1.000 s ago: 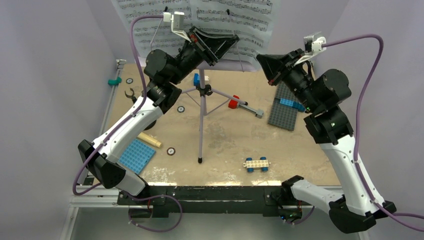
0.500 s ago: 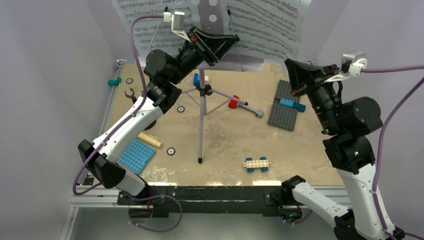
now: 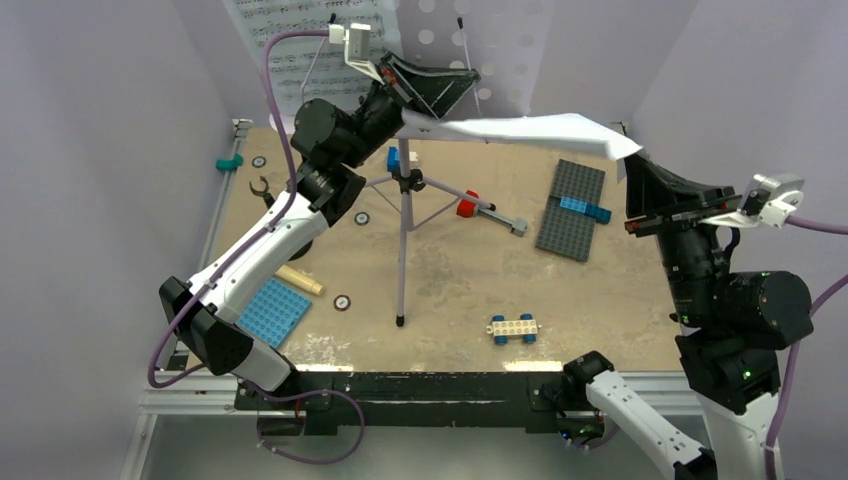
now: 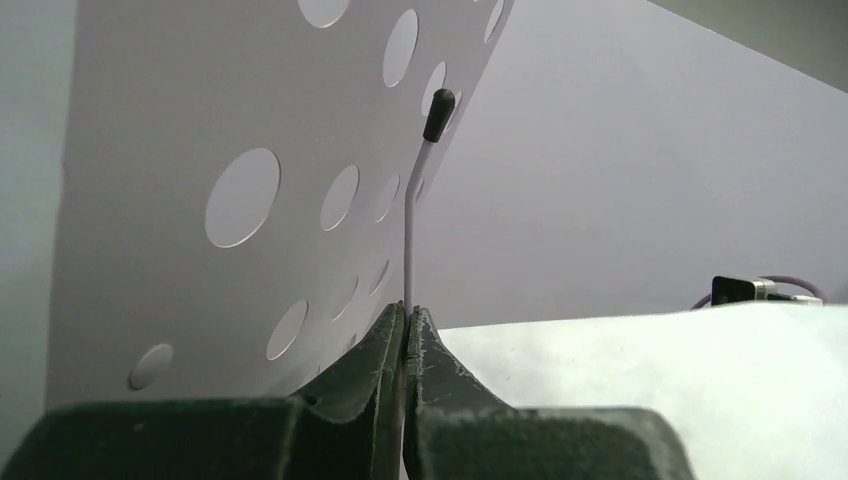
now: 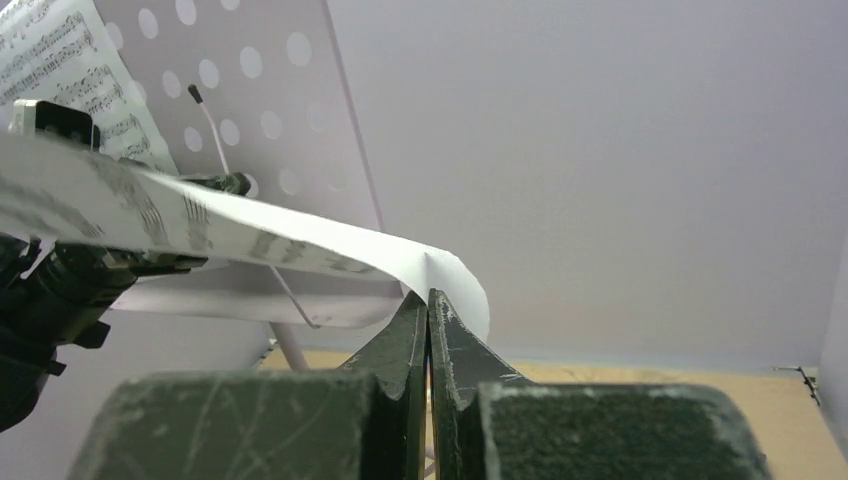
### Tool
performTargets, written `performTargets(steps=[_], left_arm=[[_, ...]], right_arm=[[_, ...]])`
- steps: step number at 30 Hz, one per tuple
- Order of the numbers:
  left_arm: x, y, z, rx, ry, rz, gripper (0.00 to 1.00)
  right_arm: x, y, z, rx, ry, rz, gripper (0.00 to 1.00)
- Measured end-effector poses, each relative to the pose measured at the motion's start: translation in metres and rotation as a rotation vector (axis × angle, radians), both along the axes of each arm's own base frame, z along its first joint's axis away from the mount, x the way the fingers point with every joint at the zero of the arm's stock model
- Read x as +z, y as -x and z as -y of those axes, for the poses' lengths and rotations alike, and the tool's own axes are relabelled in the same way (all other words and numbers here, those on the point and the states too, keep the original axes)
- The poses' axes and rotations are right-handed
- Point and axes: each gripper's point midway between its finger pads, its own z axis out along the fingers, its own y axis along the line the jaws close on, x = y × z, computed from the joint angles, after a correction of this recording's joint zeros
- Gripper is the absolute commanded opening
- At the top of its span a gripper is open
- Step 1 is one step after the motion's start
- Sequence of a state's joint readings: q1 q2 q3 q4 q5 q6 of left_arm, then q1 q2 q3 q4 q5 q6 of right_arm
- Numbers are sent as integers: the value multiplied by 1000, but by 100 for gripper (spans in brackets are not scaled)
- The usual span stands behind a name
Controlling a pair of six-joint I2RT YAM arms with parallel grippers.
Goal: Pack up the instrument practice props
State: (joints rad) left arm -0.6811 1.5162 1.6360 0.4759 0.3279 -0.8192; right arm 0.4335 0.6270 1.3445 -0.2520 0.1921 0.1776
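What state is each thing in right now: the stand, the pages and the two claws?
music stand: upright on its tripod, right half bare.
loose page: bowed in mid-air between the arms, one corner pinched.
other page: on the stand's left half.
left gripper: shut, by the stand's wire holder.
right gripper: shut on the loose page.

We find the white sheet-music page (image 3: pixel 530 128) spanning the back right like a barrier; the lilac stand's thin tripod (image 3: pixel 402 250) blocks the tan worktop (image 3: pixel 450 285) mid-way; its near right lies open
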Motion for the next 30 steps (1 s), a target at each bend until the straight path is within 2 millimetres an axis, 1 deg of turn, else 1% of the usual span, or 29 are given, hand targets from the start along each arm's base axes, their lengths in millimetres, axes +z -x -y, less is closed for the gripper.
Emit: performTargets(steps=[4,5,6,10,12,16,19,21,22,27,28,30], left_arm=[[-1,-3,3,-1,8,8,0],[-1,-4,3,-1,10,11,4],[-1,-4,3,-2,13,12,11],[-2,-4,4,-8,15,6,45],[-3,-4,6,-19,16,-4,54],[-9,3,6,-43,24,-6,64],[-18,8,4,-58,27,-25,75],[-24,14,0,-70,36,-39,97],[-27,18,-2,-75,38,-40,99],[-42,36,-9,-105,43,-75,100],[-45,40,-9,-111,42,-79,100],[-52,50,-9,-128,38,-85,100]], right_arm=[[-8,11,6,-6,10,-4,0],[-11,14,7,-7,14,-7,0],[-14,17,9,-8,18,-9,0],[-26,23,11,-9,34,-27,0],[-34,23,11,-7,43,-40,0],[-52,22,9,-1,64,-74,0],[-67,23,7,14,82,-95,0],[-79,23,6,20,94,-108,0],[-84,23,5,25,98,-111,0],[-118,22,-3,60,128,-150,0],[-123,23,-4,67,131,-155,0],[-126,27,-4,76,128,-150,0]])
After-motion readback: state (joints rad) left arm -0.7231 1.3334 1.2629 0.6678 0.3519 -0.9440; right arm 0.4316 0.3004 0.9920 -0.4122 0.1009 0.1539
